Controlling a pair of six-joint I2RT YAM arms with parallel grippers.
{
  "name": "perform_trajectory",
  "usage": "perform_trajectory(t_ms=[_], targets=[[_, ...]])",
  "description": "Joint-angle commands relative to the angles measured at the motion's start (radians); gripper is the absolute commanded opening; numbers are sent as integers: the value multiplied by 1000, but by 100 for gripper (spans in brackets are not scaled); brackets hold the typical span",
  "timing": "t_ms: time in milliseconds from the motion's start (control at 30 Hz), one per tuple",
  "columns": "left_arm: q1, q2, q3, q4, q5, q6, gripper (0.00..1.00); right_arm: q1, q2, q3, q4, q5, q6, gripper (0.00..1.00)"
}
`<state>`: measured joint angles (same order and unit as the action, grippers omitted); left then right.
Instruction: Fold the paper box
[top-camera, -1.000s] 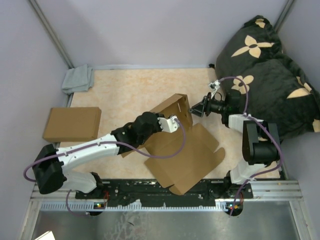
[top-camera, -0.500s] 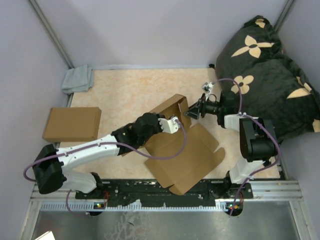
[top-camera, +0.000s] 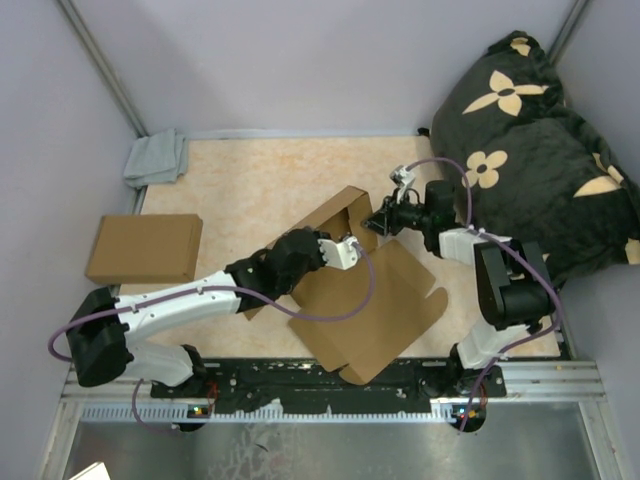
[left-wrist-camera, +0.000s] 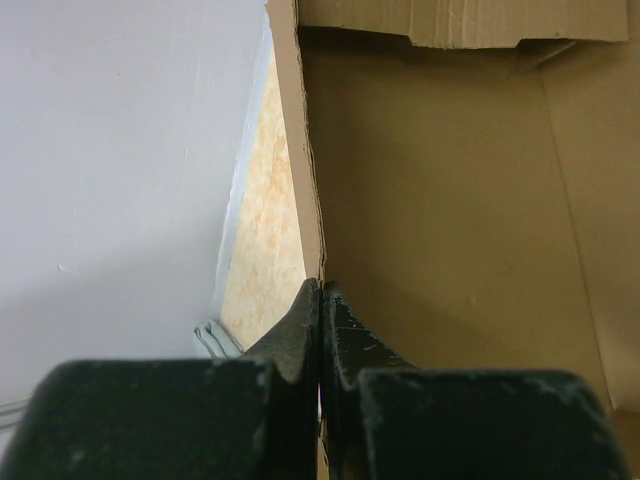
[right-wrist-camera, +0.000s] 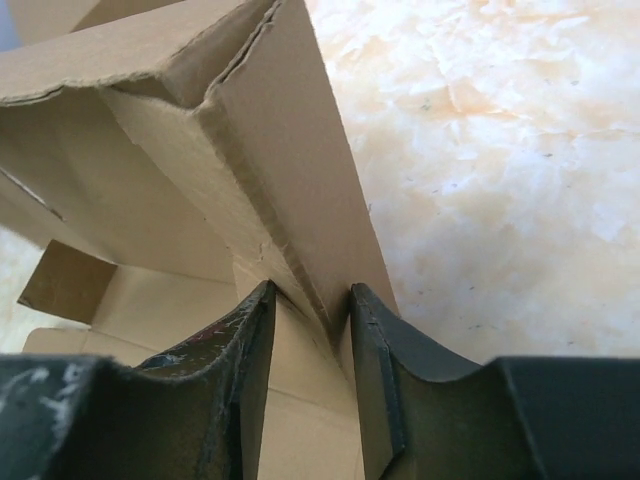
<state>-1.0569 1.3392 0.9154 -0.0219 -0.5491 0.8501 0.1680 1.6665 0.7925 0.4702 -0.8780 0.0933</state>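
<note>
Leftward since a second ago, the right gripper (top-camera: 376, 217) has gone from the bare table beside the paper box (top-camera: 392, 300) to the box's raised corner; the left arm has hardly shifted.

At the lower middle of the overhead view the box's big open panel lies flat on the table (top-camera: 250, 185), close to the arm bases, its notched edge toward the lower right. Above that panel, the left gripper (top-camera: 353, 242) reaches in from the lower left. Its wrist view shows the left gripper (left-wrist-camera: 321, 290) pressed together on the thin edge of an upright box wall (left-wrist-camera: 450, 200).

Further up, the right gripper (right-wrist-camera: 310, 296) has a finger on each side of the doubled side wall (right-wrist-camera: 280, 130) and is closing on it near the bottom.

A flat cardboard box (top-camera: 145, 248) lies at the left edge, well apart. A grey cloth (top-camera: 157, 157) sits in the upper left corner, and a black flower-patterned cushion (top-camera: 530, 130) fills the upper right.
</note>
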Motion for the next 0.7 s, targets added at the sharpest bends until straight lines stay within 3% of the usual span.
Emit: perform_trajectory(t_ms=[0, 200, 400, 433, 533, 667], targets=[[-25, 11, -8, 26, 3, 1, 0, 15, -50, -18, 80, 147, 0, 31], [-34, 14, -5, 38, -14, -4, 0, 54, -96, -56, 100, 263, -8, 16], [-41, 29, 7, 59, -49, -26, 0, 88, -144, -112, 156, 308, -4, 13], [-41, 33, 11, 60, -51, -27, 0, 87, -145, -111, 149, 297, 0, 15], [-41, 39, 16, 59, -53, -28, 0, 87, -146, -93, 108, 271, 6, 38], [-43, 42, 17, 60, -67, -29, 0, 86, -152, -74, 49, 240, -9, 51]])
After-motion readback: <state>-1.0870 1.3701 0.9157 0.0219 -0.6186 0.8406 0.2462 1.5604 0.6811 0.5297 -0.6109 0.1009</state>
